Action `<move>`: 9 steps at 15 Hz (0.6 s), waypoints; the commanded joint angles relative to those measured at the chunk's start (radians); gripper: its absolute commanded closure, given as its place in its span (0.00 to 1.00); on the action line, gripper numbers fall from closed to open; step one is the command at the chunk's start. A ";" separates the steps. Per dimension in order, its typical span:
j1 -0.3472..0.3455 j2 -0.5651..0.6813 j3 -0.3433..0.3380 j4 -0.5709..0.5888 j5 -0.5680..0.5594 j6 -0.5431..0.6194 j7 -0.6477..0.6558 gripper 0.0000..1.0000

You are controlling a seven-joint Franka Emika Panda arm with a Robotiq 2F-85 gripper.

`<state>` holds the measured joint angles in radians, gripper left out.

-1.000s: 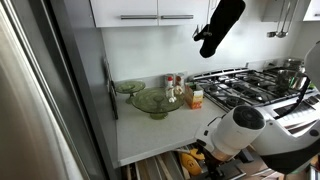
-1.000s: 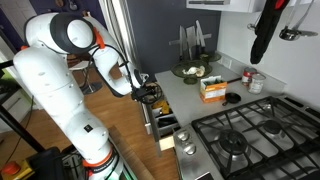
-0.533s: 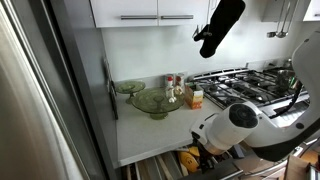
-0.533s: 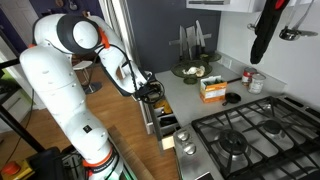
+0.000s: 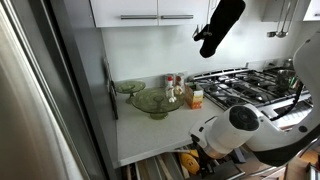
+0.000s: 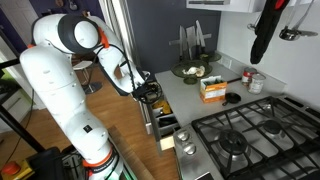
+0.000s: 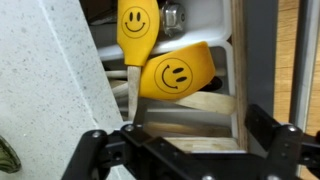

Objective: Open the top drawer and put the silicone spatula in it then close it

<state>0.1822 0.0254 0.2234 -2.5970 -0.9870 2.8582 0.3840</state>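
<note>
Under the countertop [image 7: 50,90] lip, top drawer [image 7: 238,60] open. Silicone spatula [image 7: 136,30] lies inside, head far, handle running back toward gripper [image 7: 190,125]; jaws spread, holding nothing.

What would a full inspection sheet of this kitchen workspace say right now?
Surface: white speckled countertop beside a gas stove.
Job's things: top drawer is pulled open. Two yellow smiley spatulas lie inside on wooden utensils; I cannot tell which one belongs to the job.
Clutter: green bowl, small bottles and a small carton at the back of the counter.
Grippers: gripper open over the drawer, nothing between its fingers.
Cables: a dark cable loops along the arm.
Surroundings: black oven mitt hanging above the stove, white cabinets overhead.
</note>
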 commanded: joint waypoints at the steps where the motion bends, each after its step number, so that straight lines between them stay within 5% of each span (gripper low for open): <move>1: 0.023 -0.086 0.031 -0.068 0.119 -0.003 -0.001 0.00; 6: 0.061 -0.183 0.056 -0.136 0.313 0.027 0.041 0.01; 9: 0.113 -0.144 0.049 -0.169 0.561 0.074 -0.025 0.00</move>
<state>0.2519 -0.1150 0.2759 -2.7016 -0.6220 2.8805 0.4002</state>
